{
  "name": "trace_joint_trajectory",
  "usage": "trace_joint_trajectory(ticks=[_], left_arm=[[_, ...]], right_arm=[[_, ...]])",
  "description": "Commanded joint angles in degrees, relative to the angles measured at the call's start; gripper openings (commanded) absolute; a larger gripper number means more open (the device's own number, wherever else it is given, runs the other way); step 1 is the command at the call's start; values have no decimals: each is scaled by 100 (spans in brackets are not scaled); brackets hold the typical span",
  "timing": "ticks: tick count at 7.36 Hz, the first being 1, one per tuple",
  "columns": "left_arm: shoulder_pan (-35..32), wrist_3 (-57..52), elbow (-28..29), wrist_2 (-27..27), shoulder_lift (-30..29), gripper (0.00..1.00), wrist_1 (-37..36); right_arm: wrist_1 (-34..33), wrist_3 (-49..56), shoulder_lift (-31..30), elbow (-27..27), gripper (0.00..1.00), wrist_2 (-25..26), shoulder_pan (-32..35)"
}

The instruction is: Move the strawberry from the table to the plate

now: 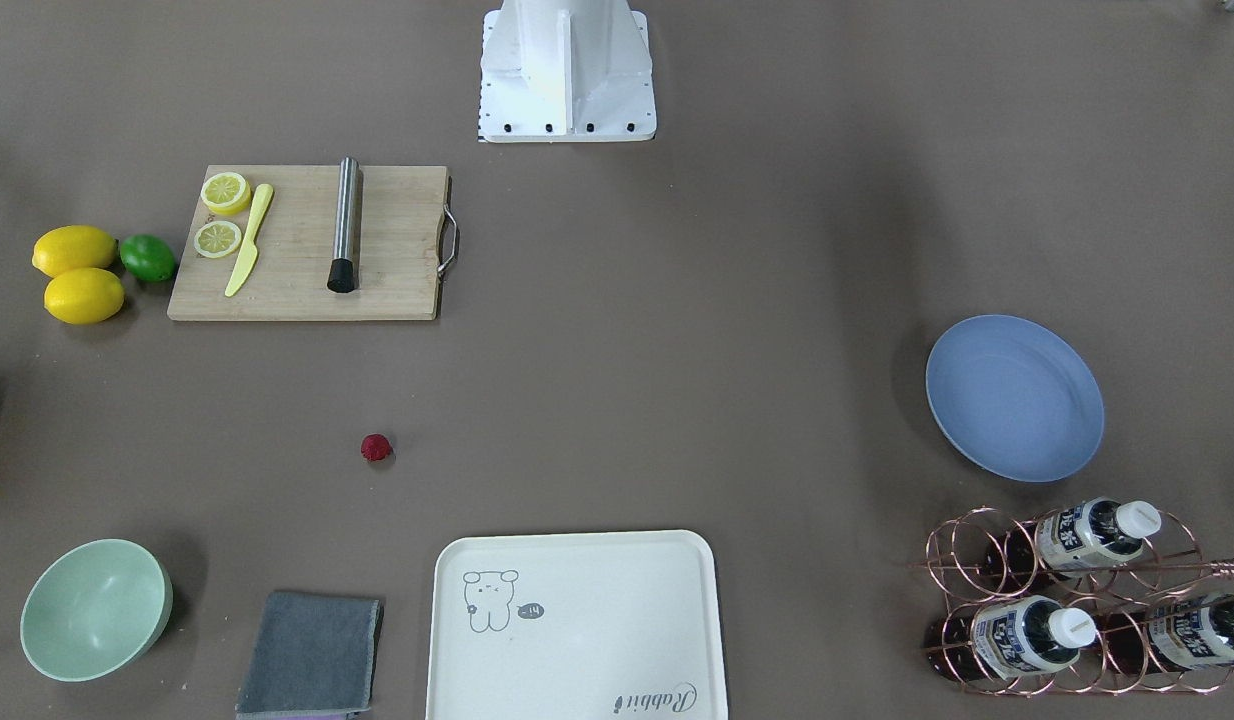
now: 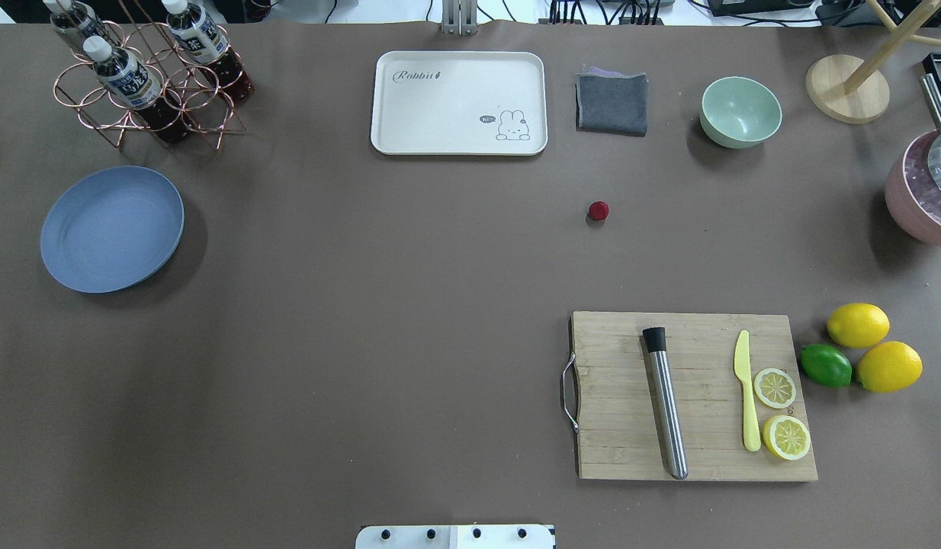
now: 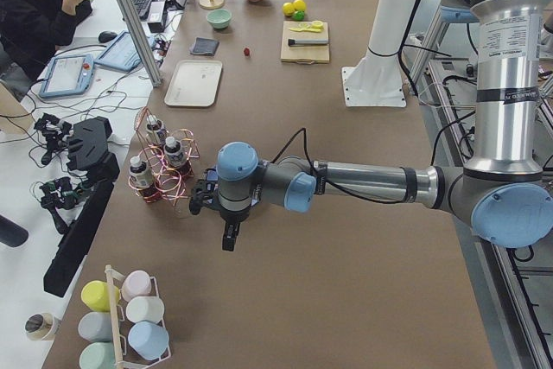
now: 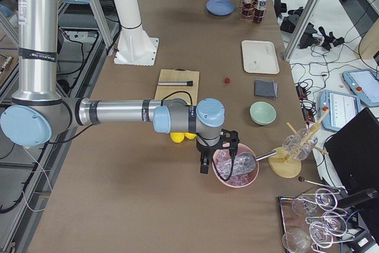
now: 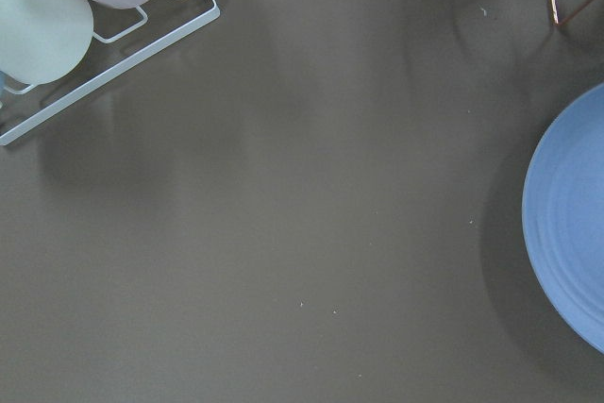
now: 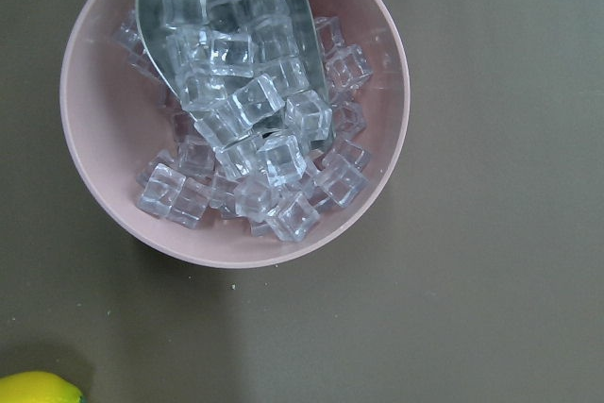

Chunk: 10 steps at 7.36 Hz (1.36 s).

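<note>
The strawberry [image 1: 376,447] [image 2: 598,210] is a small dark-red berry lying alone on the brown table [image 2: 364,267], between the cutting board and the cream tray. Far across the table sits the blue plate [image 1: 1014,397] [image 2: 112,229], with nothing on it. Only the side views show the grippers. My left gripper [image 3: 226,235] hangs above the table past the plate's end, and its wrist view catches the plate's rim [image 5: 571,224]. My right gripper [image 4: 204,167] hovers beside a pink bowl of ice cubes [image 6: 236,106]. Whether either is open or shut I cannot tell.
A wooden cutting board [image 2: 692,396] carries a steel rod, a yellow knife and lemon slices, with two lemons and a lime [image 2: 825,364] beside it. A cream tray [image 2: 459,103], grey cloth [image 2: 611,103], mint bowl [image 2: 740,111] and bottle rack [image 2: 146,76] line the far edge.
</note>
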<state>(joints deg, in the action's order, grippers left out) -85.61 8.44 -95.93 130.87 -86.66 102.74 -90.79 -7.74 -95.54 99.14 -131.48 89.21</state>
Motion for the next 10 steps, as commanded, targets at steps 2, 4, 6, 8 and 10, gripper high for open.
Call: trace_joint_trajectory(ticks=[2, 4, 6, 8, 10], left_arm=[[0, -9, 39, 0, 0, 99, 9], [9, -9, 39, 0, 26, 99, 9], [0, 0, 162, 0, 0, 99, 35], [0, 26, 145, 9, -53, 99, 70], [0, 18, 136, 53, -123, 99, 105]], right_arm=[[0, 0, 0, 0, 100, 0, 0], [0, 0, 0, 9, 100, 0, 0], [0, 0, 9, 53, 100, 0, 0], [0, 9, -9, 79, 100, -9, 35], [0, 53, 9, 18, 100, -18, 44]])
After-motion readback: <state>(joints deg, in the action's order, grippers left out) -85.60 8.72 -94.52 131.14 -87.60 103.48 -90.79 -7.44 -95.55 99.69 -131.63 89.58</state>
